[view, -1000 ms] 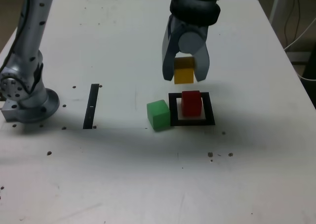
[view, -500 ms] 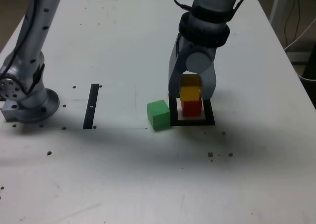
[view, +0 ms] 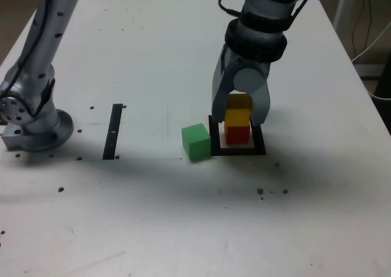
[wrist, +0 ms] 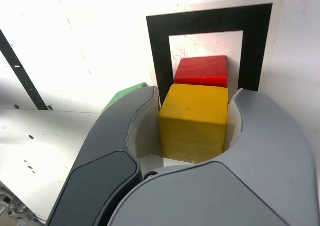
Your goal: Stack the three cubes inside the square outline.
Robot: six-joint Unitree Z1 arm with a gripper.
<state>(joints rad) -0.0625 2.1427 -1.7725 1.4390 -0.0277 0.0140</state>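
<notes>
Yellow cube (view: 238,117) pinched in the claw (view: 240,119), resting on or just above the red cube (view: 237,134) inside the square outline (view: 259,149) — second tier going on. Next, I'd say: let go cleanly, then fetch the green cube (view: 196,142) just beside the outline on the surface (view: 153,216).

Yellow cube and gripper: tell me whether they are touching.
Touching. The wrist view shows the gripper with both jaws pressed flush against opposite sides of the yellow cube, no gap on either side.
</notes>
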